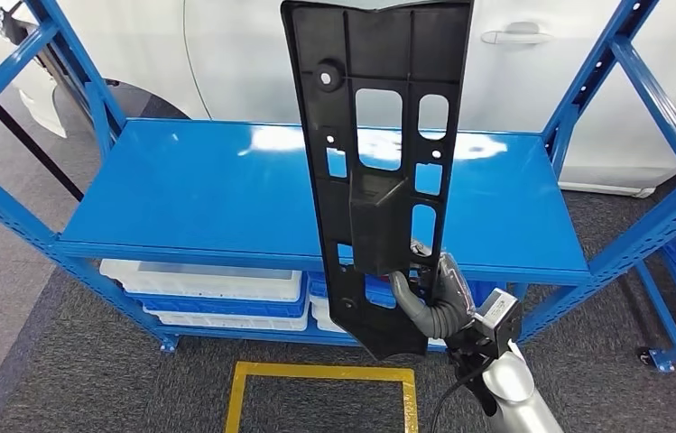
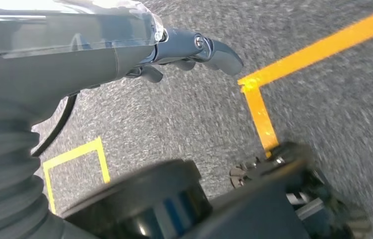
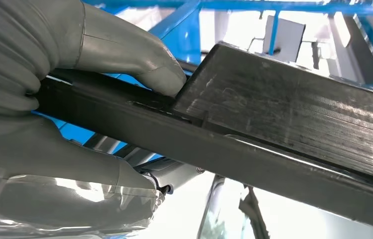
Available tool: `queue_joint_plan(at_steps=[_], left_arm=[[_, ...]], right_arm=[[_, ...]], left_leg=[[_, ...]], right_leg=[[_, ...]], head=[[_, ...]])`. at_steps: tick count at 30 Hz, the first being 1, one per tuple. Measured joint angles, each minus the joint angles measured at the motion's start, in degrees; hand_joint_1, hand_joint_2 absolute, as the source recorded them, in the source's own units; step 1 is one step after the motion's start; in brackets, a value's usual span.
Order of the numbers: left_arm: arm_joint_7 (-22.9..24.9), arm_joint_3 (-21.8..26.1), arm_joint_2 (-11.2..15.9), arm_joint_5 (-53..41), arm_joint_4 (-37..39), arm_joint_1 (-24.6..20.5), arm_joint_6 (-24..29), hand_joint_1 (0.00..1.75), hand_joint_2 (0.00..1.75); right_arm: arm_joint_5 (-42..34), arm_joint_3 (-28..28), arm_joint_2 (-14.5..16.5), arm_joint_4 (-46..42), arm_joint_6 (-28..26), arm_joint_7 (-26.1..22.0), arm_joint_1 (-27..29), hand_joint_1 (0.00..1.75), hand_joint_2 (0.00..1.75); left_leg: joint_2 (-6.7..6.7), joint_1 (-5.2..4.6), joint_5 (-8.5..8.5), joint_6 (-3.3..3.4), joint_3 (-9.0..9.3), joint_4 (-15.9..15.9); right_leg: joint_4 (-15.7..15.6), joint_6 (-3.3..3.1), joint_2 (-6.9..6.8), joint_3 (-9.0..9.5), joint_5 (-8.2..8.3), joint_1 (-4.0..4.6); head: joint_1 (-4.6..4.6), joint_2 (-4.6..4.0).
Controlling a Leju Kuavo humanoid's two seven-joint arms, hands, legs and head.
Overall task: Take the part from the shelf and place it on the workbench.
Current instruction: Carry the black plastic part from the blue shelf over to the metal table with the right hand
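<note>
Right robot hand (image 1: pixel 438 302) grips the black part (image 1: pixel 379 171) upright, clear above the blue shelf (image 1: pixel 226 194); left robot hand (image 2: pixel 184 52) apparently loose, holding nothing; pick done, workbench placement remains.

The part (image 1: pixel 379 171) is matte black. The shelf (image 1: pixel 226 194) is glossy bright blue, with white and blue bins (image 1: pixel 203 293) underneath. The right hand (image 1: pixel 438 302) is grey on a silver arm. Yellow tape (image 1: pixel 320 388) outlines a square on speckled grey carpet (image 1: pixel 72 361).

right hand (image 1: pixel 442 302): grey, ribbed | arm (image 1: pixel 519 397): silver | cable (image 1: pixel 447 401): black, probably
</note>
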Motion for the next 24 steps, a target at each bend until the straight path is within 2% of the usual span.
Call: queue_joint_plan(at_steps=[1,3,4,5,6,7,9,10,11,14,15,17,19,20,21,22,24], left_arm=[[0.24,0.01,-0.02,-0.04,0.00,-0.07,-0.04,0.00,1.75],[0.65,0.02,-0.07,-0.17,0.00,-0.36,0.01,0.00,1.75],[0.61,0.05,-0.09,-0.04,0.00,-0.53,-0.02,0.00,1.75],[0.53,0.10,-0.09,0.07,0.00,-0.70,-0.04,0.00,1.75],[0.45,0.15,-0.10,0.07,0.00,-0.77,-0.03,0.00,1.75],[0.44,0.19,-0.10,-0.05,0.00,-0.78,0.00,0.00,1.75],[0.70,0.19,-0.10,-0.50,0.00,-0.64,0.19,0.00,1.75],[0.77,0.17,-0.11,-0.61,0.00,-0.53,0.26,0.00,1.75],[0.77,0.17,-0.12,-0.65,0.00,-0.44,0.29,0.00,1.75],[-1.05,0.10,-0.16,-0.73,0.00,-0.37,-0.64,0.00,1.75],[-2.02,0.05,-0.20,-0.74,0.00,-0.37,-1.05,0.00,1.75],[-3.17,-0.03,-0.32,-0.69,0.00,-0.35,-1.38,0.00,1.75],[-3.37,-0.04,-0.38,-0.45,0.00,-0.25,-1.59,0.00,1.75],[-3.33,-0.04,-0.38,-0.26,0.00,-0.20,-1.69,0.00,1.75],[-3.17,-0.04,-0.38,-0.05,0.00,-0.18,-1.78,0.00,1.75],[-2.91,-0.03,-0.38,0.12,0.00,-0.19,-1.82,0.00,1.75],[-2.36,-0.02,-0.38,0.30,0.00,-0.25,-1.80,0.00,1.75]], right_arm=[[0.03,-0.15,0.09,-0.08,0.03,0.02,0.05,1.75,1.75],[0.04,-0.35,0.28,-0.19,0.14,0.01,0.17,1.75,1.75],[0.04,-0.40,0.37,-0.19,0.30,-0.02,0.25,1.75,1.75],[0.04,-0.45,0.43,-0.17,0.55,-0.04,0.32,1.75,1.75],[0.04,-0.47,0.47,-0.16,0.81,-0.06,0.36,1.75,1.75],[0.04,-0.48,0.55,-0.15,1.04,-0.07,0.35,1.75,1.75],[0.04,-0.50,0.74,-0.14,1.32,-0.09,0.23,1.75,1.75],[0.03,-0.50,0.81,-0.14,1.39,-0.10,0.16,1.75,1.75],[0.03,-0.50,0.85,-0.14,1.42,-0.11,0.10,1.75,1.75],[0.05,-0.58,0.86,-0.12,1.46,-0.13,0.05,1.75,1.75],[0.07,-0.66,0.86,-0.12,1.50,-0.18,0.04,1.75,1.75],[0.12,-0.84,0.85,-0.13,1.57,-0.38,0.03,1.75,1.75],[0.16,-0.93,0.86,-0.12,1.68,-0.56,0.10,1.75,1.75],[0.22,-0.93,0.86,-0.11,1.74,-0.60,0.17,1.75,1.75],[0.32,-0.94,0.86,-0.11,1.80,-0.61,0.22,1.75,1.75],[0.46,-0.95,0.86,-0.11,1.82,-0.59,0.23,1.75,1.75],[0.78,-1.01,0.85,-0.14,1.75,-0.54,0.14,1.75,1.75]], left_leg=[[-0.98,0.17,-1.39,-0.35,-0.78,2.03],[-3.03,0.46,-5.13,-0.85,-4.01,9.26],[-3.41,0.55,-6.42,-1.02,-5.67,12.88],[-3.55,0.62,-6.70,-1.13,-6.71,15.04],[-3.59,0.71,-5.79,-1.16,-6.77,14.96],[-3.61,0.82,-3.89,-1.12,-5.82,12.63],[-4.04,0.94,0.11,-0.85,-2.63,4.80],[-4.31,0.91,1.13,-0.61,-1.46,1.87],[-4.57,0.81,1.51,-0.32,-0.89,0.21],[-4.62,0.72,1.84,0.81,-0.92,-0.57],[-4.51,0.81,2.15,1.28,-0.88,-0.88],[-4.18,0.91,2.63,1.98,-0.86,-1.38],[-3.82,0.75,2.76,2.22,-1.05,-1.36],[-3.67,0.68,2.82,2.26,-1.15,-1.26],[-3.56,0.63,2.88,2.28,-1.24,-1.12],[-3.51,0.60,2.91,2.27,-1.32,-0.93],[-3.51,0.47,2.73,2.03,-1.49,-0.51]], right_leg=[[-0.17,-0.31,0.51,0.06,0.12,-0.19],[-0.22,-0.69,1.40,-0.02,0.23,-0.25],[-0.19,-0.76,1.85,-0.07,0.25,-0.24],[-0.15,-0.79,2.29,-0.08,0.25,-0.23],[-0.07,-0.78,2.73,-0.07,0.24,-0.23],[0.03,-0.72,3.17,-0.04,0.21,-0.24],[0.31,-0.34,3.84,-0.04,0.13,-0.19],[0.42,-0.01,4.08,-0.17,0.15,-0.15],[0.47,0.38,4.23,-0.33,0.24,-0.12],[0.32,1.53,4.21,-0.63,0.58,-0.19],[0.86,1.83,3.81,-0.91,0.08,-0.20],[5.20,2.24,2.80,-2.87,-2.74,-0.25],[12.65,2.54,2.29,-6.22,-6.31,-0.23],[15.24,2.63,2.24,-7.30,-7.10,-0.25],[15.74,2.65,2.18,-7.35,-6.80,-0.26],[13.99,2.59,2.09,-6.26,-5.53,-0.27],[6.52,2.18,1.73,-2.09,-2.27,-0.17]], head=[[0.00,0.00],[-0.01,0.00],[-0.01,0.00],[-0.01,0.00],[-0.01,0.00],[-0.01,0.00],[-0.01,0.00],[-0.01,0.00],[-0.01,0.00],[-0.01,0.00],[0.00,0.00],[0.01,0.00],[0.01,0.00],[0.01,0.00],[0.01,0.00],[0.00,0.00],[0.01,0.00]])
